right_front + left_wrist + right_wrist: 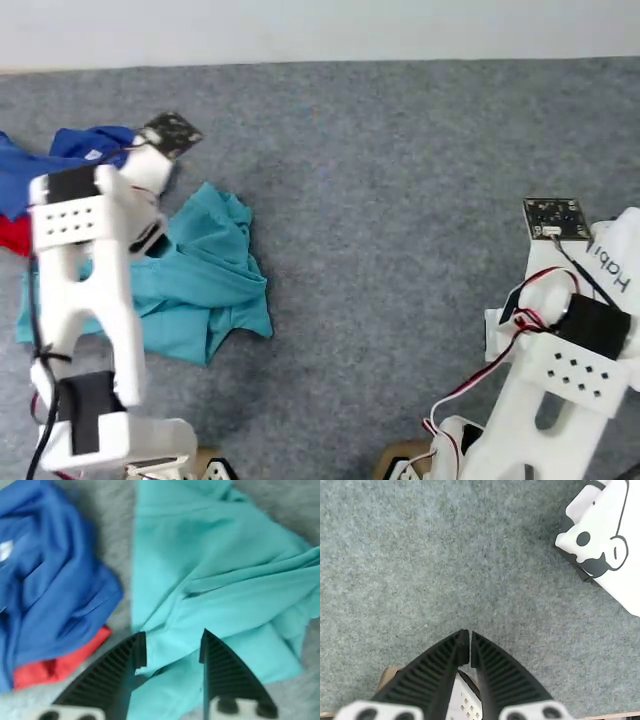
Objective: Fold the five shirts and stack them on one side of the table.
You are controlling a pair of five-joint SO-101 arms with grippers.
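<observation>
A crumpled teal shirt (215,275) lies at the table's left side. A blue shirt (60,160) is bunched just beyond it, with a strip of red shirt (12,236) at the left edge. The left arm (85,260) stands over this pile. My left gripper (172,647) is open low over the teal shirt (215,580), with teal cloth showing between its fingers; the blue shirt (45,590) and red shirt (55,665) lie beside it. My right gripper (470,642) is shut with nothing in it, above bare grey carpet at the right.
The table is covered in grey carpet (400,200). A white object with black print (605,540) sits beside the right arm (560,360), at the right edge (620,260). A pale wall borders the far edge.
</observation>
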